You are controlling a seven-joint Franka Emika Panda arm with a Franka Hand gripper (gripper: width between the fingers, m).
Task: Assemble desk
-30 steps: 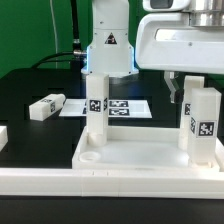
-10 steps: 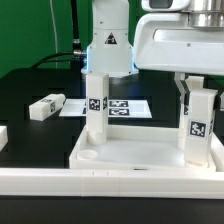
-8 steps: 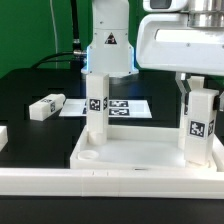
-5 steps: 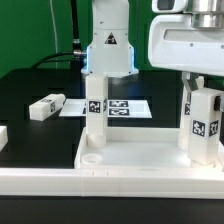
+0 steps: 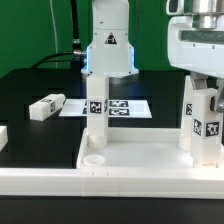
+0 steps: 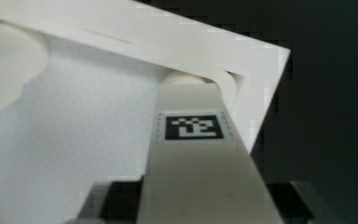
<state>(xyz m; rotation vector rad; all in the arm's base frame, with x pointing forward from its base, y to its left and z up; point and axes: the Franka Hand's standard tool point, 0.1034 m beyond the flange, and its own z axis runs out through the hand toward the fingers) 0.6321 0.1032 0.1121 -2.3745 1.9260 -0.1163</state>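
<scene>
Your hand (image 5: 203, 84) is pinching the upper end of an upright leg (image 5: 205, 125) at the exterior view's right; in the wrist view the dark fingers (image 6: 123, 205) sit pressed against either side of that leg, with no gap showing, so you may take it as gripped rather than merely straddled. Its lower end meets the rounded socket in the near right corner of the tray-like top (image 5: 140, 150), and from these pictures you cannot tell whether it is fully seated or only resting there. Moving outward, a second leg (image 5: 96, 110) stands upright and unattended in the far corner at the exterior view's left; in front of it, the near corner socket (image 5: 93, 157) on that side is still empty, and the far corner on the other side already has a leg standing in it. Beyond the top, a loose leg (image 5: 45, 106) lies on its side on the black desk (image 5: 40, 135) at the middle left of the frame, well apart from the top; another white piece (image 5: 3, 135) peeks in at the left edge, too cropped to name; the marker board (image 5: 128, 106) lies flat behind. By my reckoning you are about halfway: two legs are in, one is being fitted, and one is still to fetch and seat.
</scene>
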